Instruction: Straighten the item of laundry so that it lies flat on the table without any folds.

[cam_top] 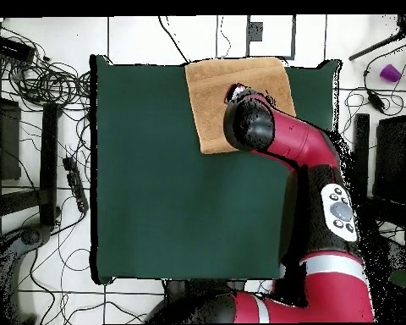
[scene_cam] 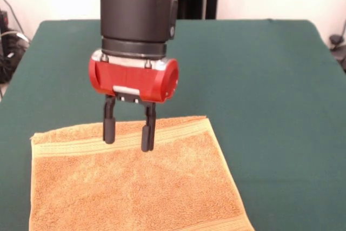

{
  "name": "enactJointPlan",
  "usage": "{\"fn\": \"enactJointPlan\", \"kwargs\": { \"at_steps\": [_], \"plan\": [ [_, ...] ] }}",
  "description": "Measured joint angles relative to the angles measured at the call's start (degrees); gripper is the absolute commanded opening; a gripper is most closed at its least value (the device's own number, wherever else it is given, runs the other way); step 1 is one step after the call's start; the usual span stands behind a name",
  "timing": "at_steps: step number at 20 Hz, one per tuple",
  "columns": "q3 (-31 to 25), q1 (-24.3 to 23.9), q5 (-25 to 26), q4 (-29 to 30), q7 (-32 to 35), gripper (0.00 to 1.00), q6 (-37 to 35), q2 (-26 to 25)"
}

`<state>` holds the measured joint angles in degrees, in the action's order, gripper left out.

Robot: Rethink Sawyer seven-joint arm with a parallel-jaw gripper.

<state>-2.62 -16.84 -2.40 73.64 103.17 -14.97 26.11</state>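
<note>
Orange-tan terry-cloth towel (scene_cam: 135,182) spread flat at the table's edge, tool hanging over it.

Lies smooth across the large dark green cloth-covered table (scene_cam: 259,79), at the side away from the robot's base, with a woven band running along the hem nearer the pedestal. No fold visible in the front view; partly hidden under the arm in the overhead view (cam_top: 227,93). Red and black tool (scene_cam: 130,128) poised above the banded edge, its two black fingers (scene_cam: 109,125) spread apart and released, gripping nothing. The tips do not touch the cloth. Red arm (cam_top: 295,140) reaching across from the pedestal side.
</note>
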Motion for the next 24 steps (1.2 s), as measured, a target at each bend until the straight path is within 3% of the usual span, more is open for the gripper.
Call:
{"fn": "enactJointPlan", "kwargs": {
  "at_steps": [4, 15, 24],
  "plan": [
    [0.12, 0.04, 0.02, -0.55, 0.0, 1.0, -0.01, -0.02],
    [0.1, 0.41, 0.02, -6.04, 0.0, 1.0, 0.32, -8.18],
    [0.08, 0.42, 0.02, -7.01, 0.0, 1.0, 0.32, -13.02]
  ]
}}
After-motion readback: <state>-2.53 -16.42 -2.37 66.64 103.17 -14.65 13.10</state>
